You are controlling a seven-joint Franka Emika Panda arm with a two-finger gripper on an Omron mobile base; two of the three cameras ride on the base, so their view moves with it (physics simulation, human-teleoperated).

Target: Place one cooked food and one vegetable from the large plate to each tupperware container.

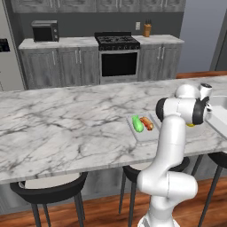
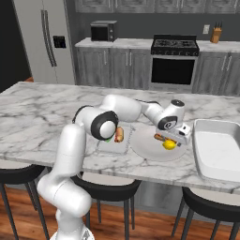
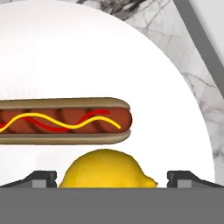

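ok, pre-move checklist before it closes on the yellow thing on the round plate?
1. Target between the fingers: ok. In the hand view the yellow item sits midway between the two fingertips.
2. gripper open: ok, tips stand wide on either side of it.
3. Clear of the hot dog: cannot tell. It lies just beyond the yellow item; whether they touch is not visible.
4. Both still on the large plate: ok.
5. Small tray already filled: ok, it holds a green vegetable and a second hot dog.
6. Large tray ready as destination: ok, nothing visible inside it.
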